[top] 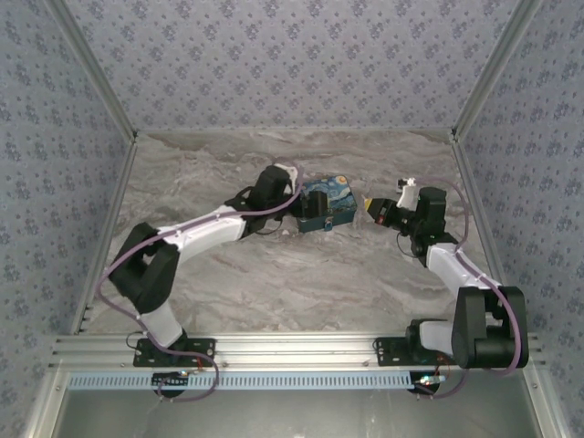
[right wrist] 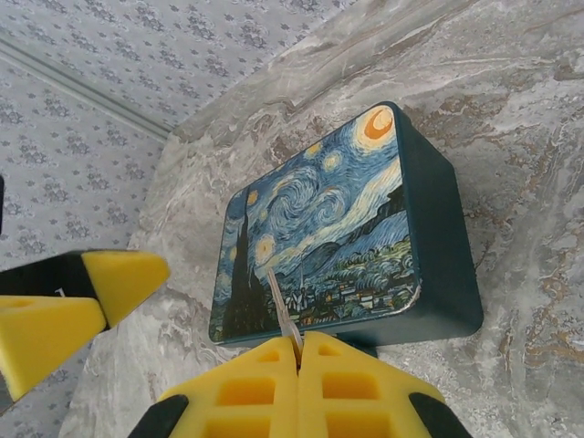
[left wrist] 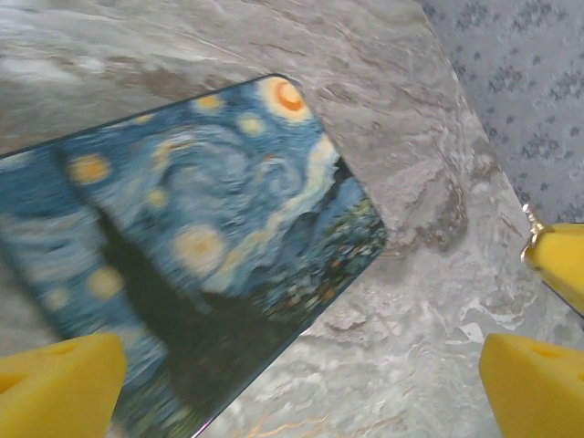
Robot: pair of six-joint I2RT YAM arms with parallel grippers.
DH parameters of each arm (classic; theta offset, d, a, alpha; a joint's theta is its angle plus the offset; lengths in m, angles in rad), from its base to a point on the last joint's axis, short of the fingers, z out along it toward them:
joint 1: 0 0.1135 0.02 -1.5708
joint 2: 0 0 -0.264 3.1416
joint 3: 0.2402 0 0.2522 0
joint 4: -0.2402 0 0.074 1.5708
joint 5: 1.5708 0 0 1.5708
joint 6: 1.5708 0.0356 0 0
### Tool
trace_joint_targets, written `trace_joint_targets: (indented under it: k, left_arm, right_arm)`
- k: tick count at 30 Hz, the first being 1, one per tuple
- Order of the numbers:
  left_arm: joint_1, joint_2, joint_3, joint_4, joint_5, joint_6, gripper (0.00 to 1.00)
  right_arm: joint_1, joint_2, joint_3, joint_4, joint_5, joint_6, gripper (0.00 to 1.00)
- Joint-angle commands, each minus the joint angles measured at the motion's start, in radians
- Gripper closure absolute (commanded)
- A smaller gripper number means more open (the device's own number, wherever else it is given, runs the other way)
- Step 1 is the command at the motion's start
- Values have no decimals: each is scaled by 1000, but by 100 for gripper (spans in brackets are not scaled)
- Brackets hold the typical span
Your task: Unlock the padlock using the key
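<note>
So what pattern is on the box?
The box shows blue swirls and yellow stars, clearest from the right wrist.

A: What carries everything here?
B: A marbled surface [top: 274, 283], grey veined with white and tan.
A: And what lies directly on it?
B: 1 box [top: 327, 203], painted with a swirling blue-and-yellow night sky, its sides dark teal. It lies flat, painted face up, roughly midway across, in the far half, turned slightly askew to the surface's edges.
</note>
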Motion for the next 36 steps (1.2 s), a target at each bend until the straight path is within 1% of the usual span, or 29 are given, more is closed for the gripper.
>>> trace_joint_targets:
  k: [1,5,14,22,27,36]
  left_arm:
    - [-35,97,155,-66,47,55,1]
    - [-53,221,302,-129,54,62,1]
    - [-78,418,582,-287,56,114,1]
    - [-116,518,767,-436,22,182,1]
    - [-131,552,820,-502,-6,202,1]
    - [-137,546,787,-533,-2,217,1]
  right_arm:
    - [-6,-45,17,-80,42,-41,100]
    - [-8,-140,9,-224,128,-96,100]
    - [-39,-337,1,-498,280,-154,100]
    - [-61,-406,6,-600,323,-174,100]
    - [-68,-442,13,-641,356,-177,100]
    - [-78,-463,31,-683,361,-189,100]
